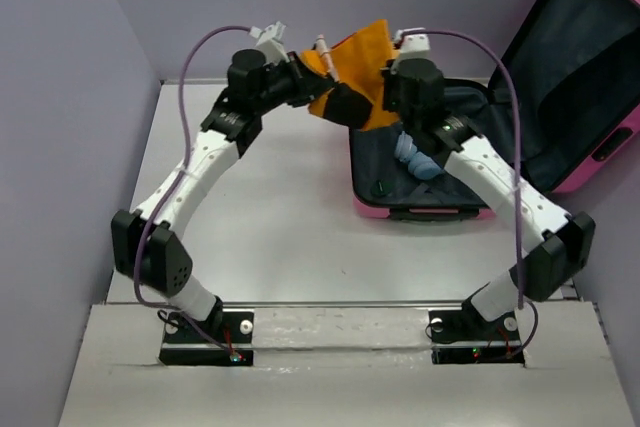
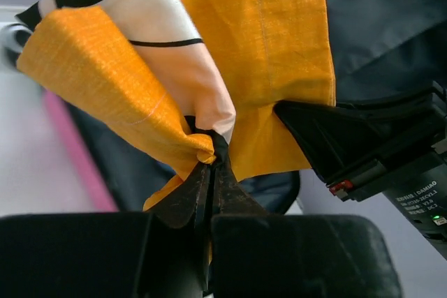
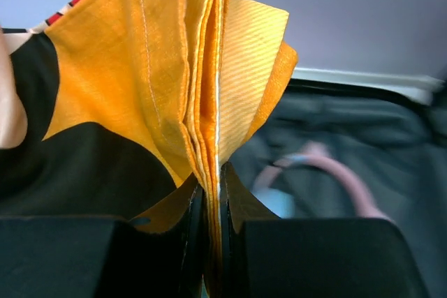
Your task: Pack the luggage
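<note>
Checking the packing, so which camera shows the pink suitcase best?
Top external: nearly the whole open luggage, lid raised, lining exposed. Left wrist catches only a pink edge and lining behind the orange cloth; right wrist, only blurred lining, a pink loop and a light blue item.

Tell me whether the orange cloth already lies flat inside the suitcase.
No; the orange cloth is pinched in the air by the left gripper and right gripper.

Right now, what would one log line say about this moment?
left claw: shut on orange cloth | right claw: shut on orange cloth | suitcase: open, blue item inside
</note>
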You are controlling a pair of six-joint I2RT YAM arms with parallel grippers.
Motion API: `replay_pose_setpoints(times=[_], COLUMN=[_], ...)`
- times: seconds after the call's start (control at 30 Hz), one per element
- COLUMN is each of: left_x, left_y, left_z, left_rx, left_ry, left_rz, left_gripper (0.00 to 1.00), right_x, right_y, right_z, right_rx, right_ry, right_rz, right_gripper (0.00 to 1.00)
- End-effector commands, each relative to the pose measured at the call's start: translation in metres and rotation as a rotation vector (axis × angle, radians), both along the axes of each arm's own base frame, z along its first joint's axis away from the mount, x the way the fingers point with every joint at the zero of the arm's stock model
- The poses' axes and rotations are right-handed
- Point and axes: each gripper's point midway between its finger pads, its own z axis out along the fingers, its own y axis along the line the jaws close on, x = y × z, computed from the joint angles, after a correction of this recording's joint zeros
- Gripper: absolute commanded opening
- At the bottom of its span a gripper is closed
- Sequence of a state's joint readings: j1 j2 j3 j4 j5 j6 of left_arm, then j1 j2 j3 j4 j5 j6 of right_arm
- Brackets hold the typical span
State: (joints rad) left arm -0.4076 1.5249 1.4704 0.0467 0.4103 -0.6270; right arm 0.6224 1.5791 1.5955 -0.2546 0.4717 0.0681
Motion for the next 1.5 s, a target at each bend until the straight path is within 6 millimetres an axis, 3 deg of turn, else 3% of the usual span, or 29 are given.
replay_pose_setpoints(times=[0.0,0.03,0.07,0.1,0.13,0.17,0.2,0.27,0.37,0.4,0.47,0.53,0.57,0.6,0.63,0.67,0.7,0.73,0.77,0.93,1.0,1.03,1.07,1.2,1.33,1.47], left_x=[0.008,0.01,0.027,0.035,0.042,0.061,0.066,0.065,0.055,0.038,0.015,-0.007,-0.016,-0.043,-0.054,-0.076,-0.091,-0.103,-0.12,-0.174,-0.185,-0.188,-0.191,-0.204,-0.207,-0.223], left_y=[-0.103,-0.12,-0.147,-0.152,-0.148,-0.146,-0.138,-0.11,-0.086,-0.07,-0.043,-0.032,-0.028,-0.018,-0.014,-0.002,-0.004,0.0,0.006,0.005,0.013,0.016,0.018,0.02,0.02,0.012], left_z=[0.018,0.007,0.004,-0.007,-0.036,-0.034,-0.04,-0.042,-0.022,-0.019,-0.013,-0.012,-0.004,-0.015,-0.016,-0.029,-0.034,-0.062,-0.054,-0.08,-0.09,-0.093,-0.094,-0.097,-0.107,-0.105], left_rx=[-0.106,-0.082,-0.043,-0.011,0.103,0.137,0.182,0.266,0.242,0.256,0.269,0.246,0.208,0.205,0.174,0.166,0.154,0.162,0.128,0.138,0.181,0.187,0.187,0.171,0.182,0.14], left_ry=[-0.008,0.031,0.001,0.051,0.116,0.09,0.096,0.074,-0.005,-0.012,-0.027,-0.049,-0.085,-0.081,-0.092,-0.09,-0.093,-0.056,-0.08,-0.085,-0.084,-0.086,-0.09,-0.099,-0.097,-0.105], left_rz=[-0.181,-0.208,-0.227,-0.205,-0.174,-0.107,-0.07,0.037,0.117,0.13,0.184,0.183,0.186,0.173,0.173,0.168,0.145,0.135,0.12,0.005,-0.002,0.0,-0.004,-0.05,-0.066,-0.153], left_gripper=[0.06,0.08,0.36,0.58,0.91,0.99,0.99,0.99,0.99,0.99,0.99,0.99,0.99,0.99,0.99,0.99,0.99,0.99,0.99,0.99,0.99,0.99,0.99,0.99,0.99,0.99], right_x=[-0.016,-0.019,-0.022,-0.023,-0.026,-0.026,-0.027,-0.032,-0.037,-0.038,-0.044,-0.051,-0.06,-0.065,-0.073,-0.082,-0.088,-0.098,-0.105,-0.138,-0.147,-0.142,-0.147,-0.147,-0.139,-0.144], right_y=[-0.107,-0.124,-0.151,-0.163,-0.173,-0.176,-0.177,-0.175,-0.164,-0.163,-0.167,-0.181,-0.19,-0.196,-0.211,-0.225,-0.239,-0.258,-0.273,-0.362,-0.384,-0.385,-0.391,-0.409,-0.43,-0.444], right_z=[0.001,-0.009,-0.032,-0.046,-0.064,-0.083,-0.095,-0.108,-0.081,-0.07,-0.035,-0.012,0.002,0.02,0.03,0.044,0.057,0.065,0.072,0.091,0.102,0.098,0.111,0.13,0.129,0.126], right_rx=[-0.036,-0.035,-0.022,-0.017,-0.019,-0.022,-0.039,-0.038,0.037,0.05,0.065,0.053,0.05,0.052,0.03,0.03,0.012,-0.01,-0.034,-0.092,-0.089,-0.095,-0.088,-0.187,-0.244,-0.268], right_ry=[-0.01,0.009,0.052,0.08,0.133,0.185,0.217,0.259,0.205,0.188,0.135,0.087,0.063,0.028,0.007,-0.028,-0.053,-0.071,-0.084,-0.098,-0.117,-0.103,-0.13,-0.107,-0.059,-0.037], right_rz=[-0.222,-0.261,-0.32,-0.341,-0.362,-0.372,-0.373,-0.36,-0.306,-0.294,-0.306,-0.364,-0.395,-0.42,-0.492,-0.544,-0.592,-0.676,-0.727,-1.023,-1.1,-1.1,-1.139,-1.217,-1.287,-1.356], right_gripper=[0.07,0.08,0.08,0.14,0.45,0.63,0.78,0.89,0.89,0.89,0.84,0.8,0.69,0.64,0.6,0.59,0.58,0.58,0.58,0.71,0.78,0.78,0.79,0.8,0.79,0.75])
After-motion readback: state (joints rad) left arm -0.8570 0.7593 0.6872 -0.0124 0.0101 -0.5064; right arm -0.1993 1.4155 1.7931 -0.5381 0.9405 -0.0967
